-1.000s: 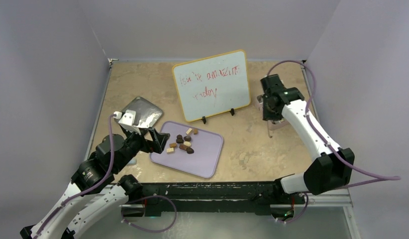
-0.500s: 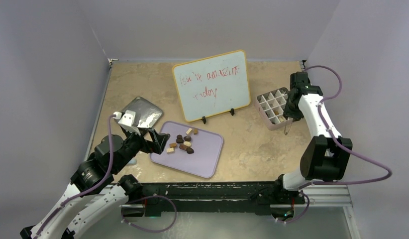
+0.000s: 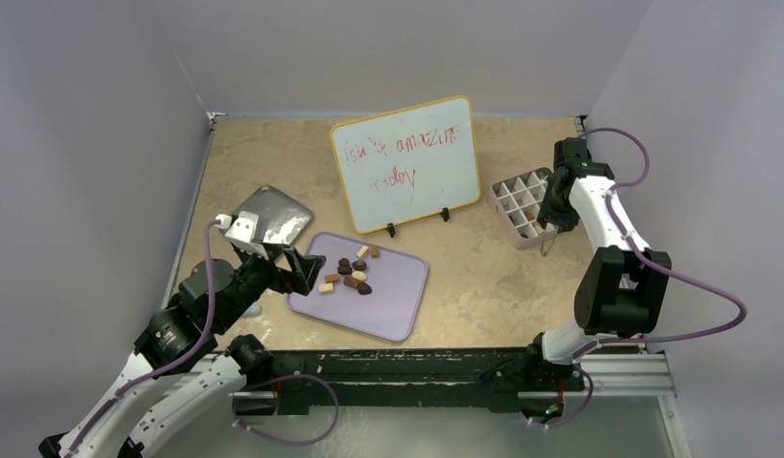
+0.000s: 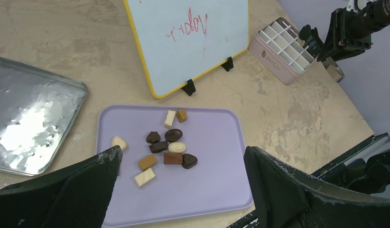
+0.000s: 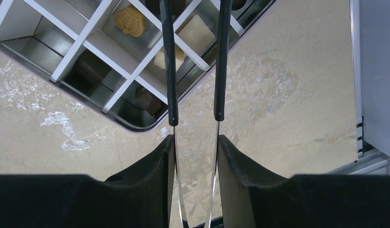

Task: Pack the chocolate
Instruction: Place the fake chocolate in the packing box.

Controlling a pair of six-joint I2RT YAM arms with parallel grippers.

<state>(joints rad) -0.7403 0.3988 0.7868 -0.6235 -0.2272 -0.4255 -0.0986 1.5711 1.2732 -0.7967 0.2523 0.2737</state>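
Observation:
Several chocolate pieces (image 3: 351, 272), dark, tan and cream, lie in a loose cluster on the lavender tray (image 3: 398, 298); they also show in the left wrist view (image 4: 167, 147). My left gripper (image 3: 291, 268) is open and empty, well above the table by the tray's back left corner. My right gripper (image 3: 552, 212) is shut on metal tongs (image 5: 171, 71) with black tips, at the right edge of the pale pink gridded box (image 3: 518, 206). The tongs' tips stand apart and hold nothing. Some box cells hold pieces: a tan one (image 5: 129, 21) and a cream one (image 5: 196, 29).
A whiteboard (image 3: 407, 162) with red writing stands on feet behind the tray. A silver metal tray (image 3: 270, 214) lies left of it, also in the left wrist view (image 4: 32, 118). The table's right rail (image 5: 373, 161) is close to the tongs.
My right arm swung from over the box's left side to its right edge, uncovering the box, then barely moved. The left arm and the chocolates stayed put.

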